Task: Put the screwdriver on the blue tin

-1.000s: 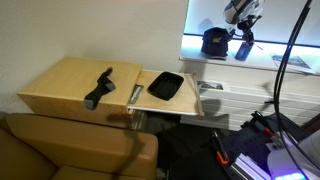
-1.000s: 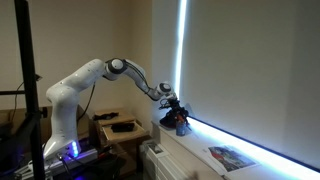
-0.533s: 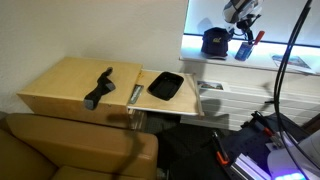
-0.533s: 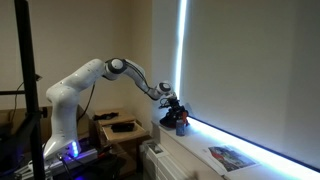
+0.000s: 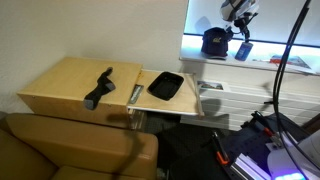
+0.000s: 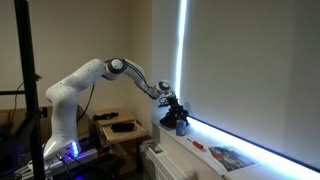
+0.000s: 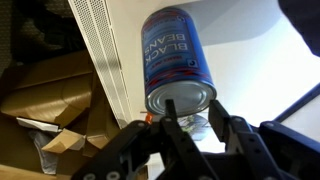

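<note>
The blue tin (image 7: 176,58) is a can with a blue "Black Beans" label and a bare metal end. It stands on the bright window sill (image 5: 280,66), also seen in an exterior view (image 5: 243,50). My gripper (image 7: 192,108) hangs just above it, jaws open and empty, and it also shows in both exterior views (image 5: 241,20) (image 6: 172,102). The screwdriver is not on the tin. A small red-orange thing (image 6: 197,147) lies on the sill beside the tin. An orange bit (image 7: 147,118) shows by my left finger.
A dark navy cap-like object (image 5: 213,42) stands next to the tin. A magazine (image 6: 232,157) lies further along the sill. On the wooden table (image 5: 55,88) lie a long black tool (image 5: 100,87) and a black tray (image 5: 165,85). A white slatted heater (image 7: 100,50) runs below the sill.
The red-orange screwdriver that was at my jaws beside the tin has left them and now lies on the sill. My gripper has lifted slightly.
</note>
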{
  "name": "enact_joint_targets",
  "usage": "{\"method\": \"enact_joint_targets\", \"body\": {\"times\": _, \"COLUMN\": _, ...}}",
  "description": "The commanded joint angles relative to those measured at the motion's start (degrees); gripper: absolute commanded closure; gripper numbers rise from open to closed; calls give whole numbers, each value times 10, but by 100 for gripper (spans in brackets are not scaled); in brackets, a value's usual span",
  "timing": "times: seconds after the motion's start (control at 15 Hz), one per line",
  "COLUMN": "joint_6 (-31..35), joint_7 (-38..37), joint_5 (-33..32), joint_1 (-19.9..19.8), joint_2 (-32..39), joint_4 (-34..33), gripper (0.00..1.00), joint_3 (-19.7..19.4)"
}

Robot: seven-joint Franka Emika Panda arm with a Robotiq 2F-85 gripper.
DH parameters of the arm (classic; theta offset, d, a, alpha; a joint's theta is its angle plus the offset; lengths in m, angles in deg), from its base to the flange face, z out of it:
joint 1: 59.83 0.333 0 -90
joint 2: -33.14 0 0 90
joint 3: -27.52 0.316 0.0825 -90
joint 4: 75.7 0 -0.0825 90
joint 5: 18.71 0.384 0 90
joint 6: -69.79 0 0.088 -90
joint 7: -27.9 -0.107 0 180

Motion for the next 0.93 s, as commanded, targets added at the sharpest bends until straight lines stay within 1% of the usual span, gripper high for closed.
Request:
{"method": "enact_joint_targets", "body": {"times": 0.0, "joint_6": -6, "joint_7": -2, "joint_5": 0, "joint_1": -3, "joint_2": 1, "joint_4": -6, "gripper": 56, "joint_3": 2}}
{"method": "enact_joint_targets", "body": {"times": 0.07, "joint_6": -8, "joint_7": -4, "joint_5": 0, "joint_1": -3, "joint_2": 1, "joint_4": -7, "gripper": 48, "joint_3": 3}}
{"method": "enact_joint_targets", "body": {"times": 0.2, "joint_6": -9, "joint_7": -4, "joint_5": 1, "joint_1": -3, "joint_2": 1, "joint_4": -8, "gripper": 37, "joint_3": 3}}
{"method": "enact_joint_targets", "body": {"times": 0.33, "joint_6": -9, "joint_7": -5, "joint_5": 1, "joint_1": -3, "joint_2": 2, "joint_4": -8, "gripper": 36, "joint_3": 3}}
{"method": "enact_joint_targets", "body": {"times": 0.4, "joint_6": -9, "joint_7": -5, "joint_5": 1, "joint_1": -3, "joint_2": 2, "joint_4": -8, "gripper": 11, "joint_3": 3}}
{"method": "enact_joint_targets", "body": {"times": 0.47, "joint_6": -4, "joint_7": 19, "joint_5": 15, "joint_1": -14, "joint_2": -16, "joint_4": -3, "gripper": 9, "joint_3": 16}}
{"method": "enact_joint_targets", "body": {"times": 0.53, "joint_6": 12, "joint_7": 44, "joint_5": 33, "joint_1": -27, "joint_2": -41, "joint_4": 8, "gripper": 4, "joint_3": 31}}
{"method": "enact_joint_targets", "body": {"times": 0.6, "joint_6": 20, "joint_7": 65, "joint_5": 49, "joint_1": -36, "joint_2": -67, "joint_4": 17, "gripper": 1, "joint_3": 39}}
{"method": "enact_joint_targets", "body": {"times": 0.67, "joint_6": 26, "joint_7": 83, "joint_5": 65, "joint_1": -39, "joint_2": -88, "joint_4": 26, "gripper": 0, "joint_3": 41}}
{"method": "enact_joint_targets", "body": {"times": 0.87, "joint_6": 15, "joint_7": 168, "joint_5": 123, "joint_1": -63, "joint_2": -151, "joint_4": 43, "gripper": 0, "joint_3": 61}}
